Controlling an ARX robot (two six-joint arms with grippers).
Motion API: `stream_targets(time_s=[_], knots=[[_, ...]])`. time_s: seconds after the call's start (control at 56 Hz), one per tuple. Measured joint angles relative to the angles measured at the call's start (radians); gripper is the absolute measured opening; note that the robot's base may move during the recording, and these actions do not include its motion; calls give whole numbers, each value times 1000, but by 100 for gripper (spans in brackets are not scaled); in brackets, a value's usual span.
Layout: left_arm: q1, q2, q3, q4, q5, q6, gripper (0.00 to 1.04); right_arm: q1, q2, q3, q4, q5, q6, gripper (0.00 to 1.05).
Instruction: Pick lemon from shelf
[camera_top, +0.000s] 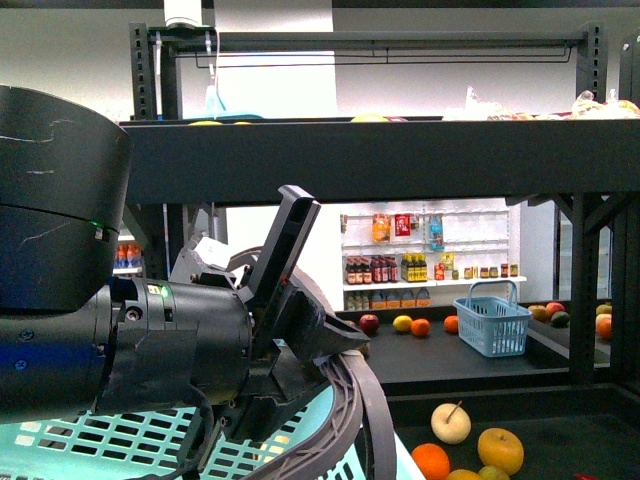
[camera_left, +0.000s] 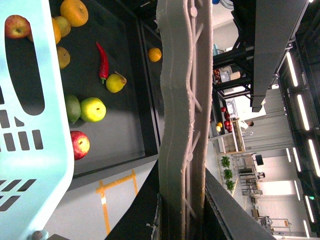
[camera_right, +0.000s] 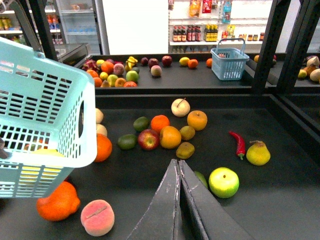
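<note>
Right tool (camera_right: 178, 167) has its two dark fingers pressed tip to tip with nothing between them, and it points across the lower deck of the black metal shelf (camera_right: 200, 91). Judging by colour and size, the lemon is the dull-yellow oval fruit on the lower deck, just beside an orange fruit (camera_right: 193, 63). In the front view it (camera_top: 402, 323) lies right of the left arm. It sits almost straight ahead of the right tool but well apart, among the scattered fruit. It is slightly oval. Left tool (camera_top: 310, 300) hangs by a pale turquoise plastic basket (camera_right: 45, 115); I cannot tell its state. The right arm looks better placed to reach.
</note>
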Motion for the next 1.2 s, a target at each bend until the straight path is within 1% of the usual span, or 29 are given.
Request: stream_targets(time_s=[0.036,0.125,0.178,0.482,0.553,0.678,0.821,0.839,0.874,0.892,1.035,1.053,1.071,1.196], knots=[[0,0,0,0,0,0,14,0,-6,-3,-3,0,0,3],[0,0,0,0,1,0,14,0,-110,-13,-124,0,0,3],[0,0,0,0,2,0,14,0,-163,-31,-149,-1,0,3],[0,0,0,0,-2,0,14,0,-191,-31,-150,0,-3,4],[0,0,0,0,2,1,14,0,-191,-31,-150,0,-2,17],[0,0,0,0,1,0,14,0,-191,-32,-150,0,-2,36],[0,0,0,0,2,1,14,0,-191,-32,-150,0,-2,61],[0,0,0,0,2,1,14,0,-191,-31,-150,0,-2,63],[0,0,0,0,2,0,14,0,-191,-31,-150,0,-2,69],[0,0,0,0,1,0,14,0,-191,-31,-150,0,-2,71],[0,0,0,0,1,1,14,0,-191,-32,-150,0,-2,94],[0,0,0,0,-4,2,14,0,-191,-31,-150,0,-2,96],[-3,0,0,0,-19,3,14,0,-191,-31,-150,0,-2,98],[-14,0,0,3,-246,-14,13,0,-191,-32,-150,0,-2,97]])
